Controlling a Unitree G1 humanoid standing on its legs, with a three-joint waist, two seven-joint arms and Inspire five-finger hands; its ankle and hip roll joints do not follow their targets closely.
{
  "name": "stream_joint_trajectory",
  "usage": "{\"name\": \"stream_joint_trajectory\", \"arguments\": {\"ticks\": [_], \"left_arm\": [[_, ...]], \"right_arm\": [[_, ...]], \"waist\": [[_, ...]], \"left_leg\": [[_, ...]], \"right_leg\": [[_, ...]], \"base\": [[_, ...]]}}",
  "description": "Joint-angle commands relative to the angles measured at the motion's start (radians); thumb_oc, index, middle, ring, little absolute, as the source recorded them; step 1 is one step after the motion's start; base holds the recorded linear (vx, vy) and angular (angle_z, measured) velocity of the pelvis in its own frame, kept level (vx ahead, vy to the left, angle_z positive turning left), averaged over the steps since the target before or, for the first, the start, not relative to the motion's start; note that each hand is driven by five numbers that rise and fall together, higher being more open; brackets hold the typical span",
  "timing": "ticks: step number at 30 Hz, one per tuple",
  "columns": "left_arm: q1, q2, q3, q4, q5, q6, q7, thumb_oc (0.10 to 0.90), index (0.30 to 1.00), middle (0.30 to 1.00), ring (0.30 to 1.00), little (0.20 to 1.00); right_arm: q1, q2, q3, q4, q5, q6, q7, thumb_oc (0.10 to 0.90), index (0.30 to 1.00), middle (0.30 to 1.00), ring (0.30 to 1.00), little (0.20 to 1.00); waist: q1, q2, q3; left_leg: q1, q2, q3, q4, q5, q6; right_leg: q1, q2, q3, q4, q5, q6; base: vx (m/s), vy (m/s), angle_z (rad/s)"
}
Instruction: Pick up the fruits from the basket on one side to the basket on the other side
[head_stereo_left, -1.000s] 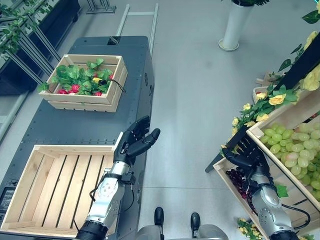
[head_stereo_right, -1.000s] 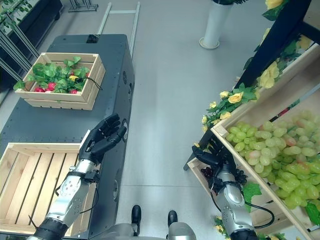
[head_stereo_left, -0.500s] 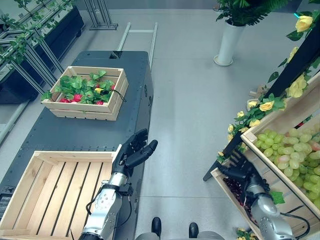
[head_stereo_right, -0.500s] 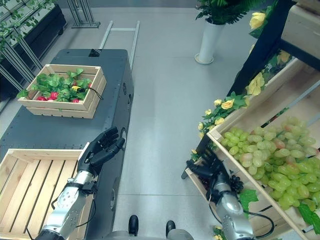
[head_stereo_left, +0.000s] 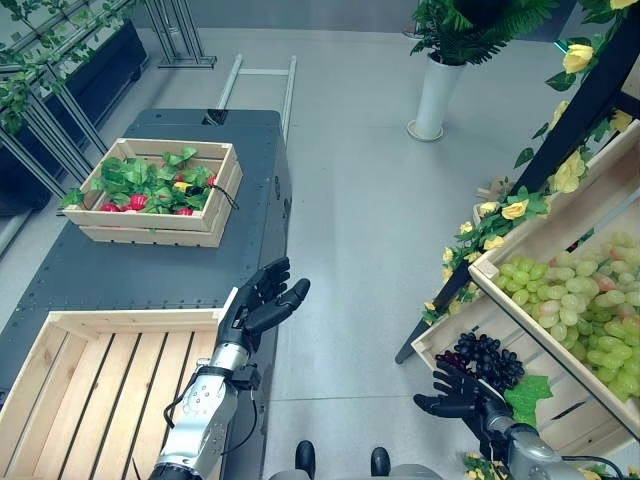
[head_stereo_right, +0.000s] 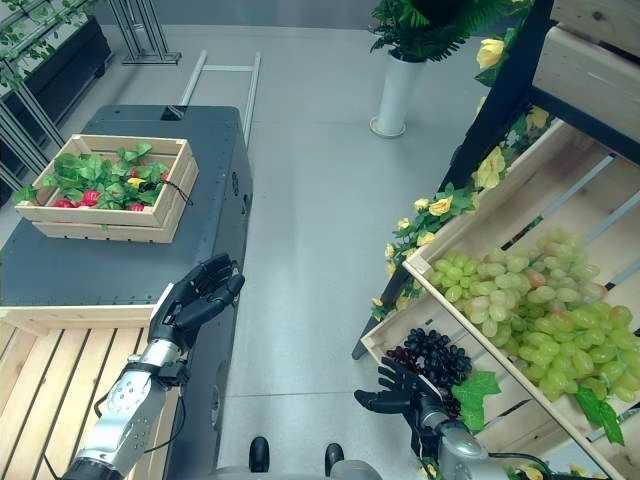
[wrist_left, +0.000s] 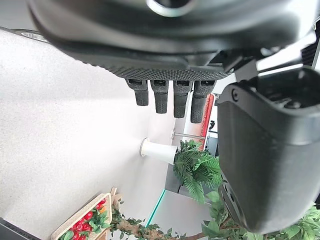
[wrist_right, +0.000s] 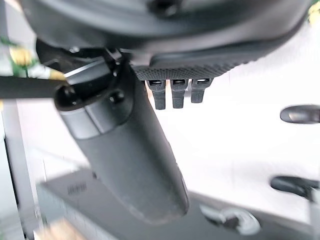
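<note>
The right hand (head_stereo_left: 462, 389) hangs low beside the shelf's bottom crate, fingers spread and holding nothing, just short of the dark grapes (head_stereo_left: 483, 357). In the left eye view the left hand (head_stereo_left: 258, 304) floats open over the bench (head_stereo_left: 130, 270) edge, next to the empty wooden crate (head_stereo_left: 60, 390). In the right eye view the green grapes (head_stereo_right: 530, 305) lie in the crate above, and the far crate of leaves and red fruit (head_stereo_right: 105, 185) sits well apart. Both wrist views show straight, empty fingers. The risk, as I judge it: a loose bunch may shed grapes or slip if grasped off-centre, and the crate's rim could catch the fingers.
</note>
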Motion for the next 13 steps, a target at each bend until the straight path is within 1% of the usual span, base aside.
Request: {"name": "stream_joint_trajectory", "arguments": {"ticks": [1, 2, 4, 6, 7, 9, 10, 11, 13], "left_arm": [[-0.116, 0.043, 0.018, -0.033, -0.003, -0.075, -0.024, 0.8, 0.9, 0.9, 0.9, 0.9], [-0.115, 0.044, 0.01, -0.02, -0.007, -0.069, -0.032, 0.8, 0.9, 0.9, 0.9, 0.9], [-0.112, 0.041, 0.004, -0.002, -0.017, -0.061, -0.049, 0.8, 0.9, 0.9, 0.9, 0.9], [-0.105, 0.034, -0.011, 0.036, 0.033, -0.066, -0.047, 0.8, 0.9, 0.9, 0.9, 0.9], [-0.097, 0.031, -0.024, 0.063, 0.033, -0.038, -0.058, 0.8, 0.9, 0.9, 0.9, 0.9], [-0.089, 0.027, -0.036, 0.098, 0.042, -0.025, -0.08, 0.8, 0.9, 0.9, 0.9, 0.9], [-0.089, 0.024, -0.046, 0.138, 0.045, -0.023, -0.111, 0.8, 0.9, 0.9, 0.9, 0.9], [-0.091, 0.017, -0.062, 0.193, 0.065, -0.017, -0.131, 0.8, 0.9, 0.9, 0.9, 0.9], [-0.092, 0.009, -0.097, 0.259, 0.107, -0.005, -0.164, 0.8, 0.9, 0.9, 0.9, 0.9]], "right_arm": [[-0.078, -0.063, 0.032, -0.067, 0.028, -0.048, 0.162, 0.8, 0.9, 0.9, 0.9, 0.9], [-0.084, -0.065, 0.047, -0.065, 0.042, -0.057, 0.18, 0.8, 0.9, 0.9, 0.9, 0.9], [-0.092, -0.059, 0.061, -0.054, 0.052, -0.062, 0.178, 0.8, 0.9, 0.9, 0.9, 0.9], [-0.108, -0.037, 0.083, -0.021, 0.027, -0.073, 0.176, 0.8, 0.9, 0.9, 0.9, 0.9], [-0.118, -0.02, 0.103, 0.001, 0.013, -0.07, 0.181, 0.8, 0.9, 0.9, 0.9, 0.9], [-0.128, -0.003, 0.121, 0.034, -0.003, -0.078, 0.189, 0.8, 0.9, 0.9, 0.9, 0.9], [-0.14, 0.009, 0.132, 0.071, -0.022, -0.11, 0.204, 0.8, 0.9, 0.9, 0.9, 0.9], [-0.159, 0.025, 0.151, 0.117, -0.051, -0.154, 0.24, 0.8, 0.9, 0.9, 0.9, 0.9], [-0.181, 0.056, 0.178, 0.197, -0.069, -0.158, 0.244, 0.8, 0.9, 0.9, 0.9, 0.9]], "waist": [[0.023, -0.007, -0.041], [0.027, -0.008, -0.045], [0.031, -0.008, -0.049], [0.035, -0.006, -0.056], [0.039, -0.004, -0.061], [0.043, -0.002, -0.065], [0.046, -0.001, -0.067], [0.05, 0.002, -0.07], [0.059, 0.006, -0.073]], "left_leg": [[0.011, -0.057, 0.015, 0.002, -0.097, 0.027], [0.01, -0.058, 0.011, 0.002, -0.095, 0.026], [0.011, -0.058, 0.008, 0.002, -0.095, 0.024], [0.013, -0.058, 0.002, 0.002, -0.097, 0.023], [0.011, -0.058, 0.0, 0.002, -0.095, 0.022], [0.009, -0.058, -0.001, 0.002, -0.094, 0.021], [0.01, -0.058, 0.0, 0.002, -0.094, 0.022], [0.011, -0.059, -0.001, 0.002, -0.094, 0.022], [0.014, -0.06, -0.004, 0.003, -0.094, 0.02]], "right_leg": [[-0.074, 0.014, -0.02, 0.043, 0.044, 0.009], [-0.072, 0.012, -0.024, 0.041, 0.045, 0.01], [-0.07, 0.011, -0.028, 0.04, 0.045, 0.011], [-0.067, 0.009, -0.031, 0.039, 0.042, 0.011], [-0.067, 0.008, -0.033, 0.04, 0.04, 0.011], [-0.068, 0.007, -0.036, 0.041, 0.038, 0.011], [-0.067, 0.007, -0.037, 0.041, 0.036, 0.011], [-0.065, 0.007, -0.041, 0.041, 0.033, 0.011], [-0.057, 0.005, -0.047, 0.038, 0.031, 0.011]], "base": [[0.0, 0.0, 0.0], [0.0, 0.0, 0.0], [0.0, 0.0, 0.0], [0.0, 0.0, 0.0], [0.0, 0.0, 0.0], [0.0, 0.0, 0.0], [0.0, 0.0, 0.0], [0.0, 0.0, 0.0], [0.0, 0.0, 0.0]]}}
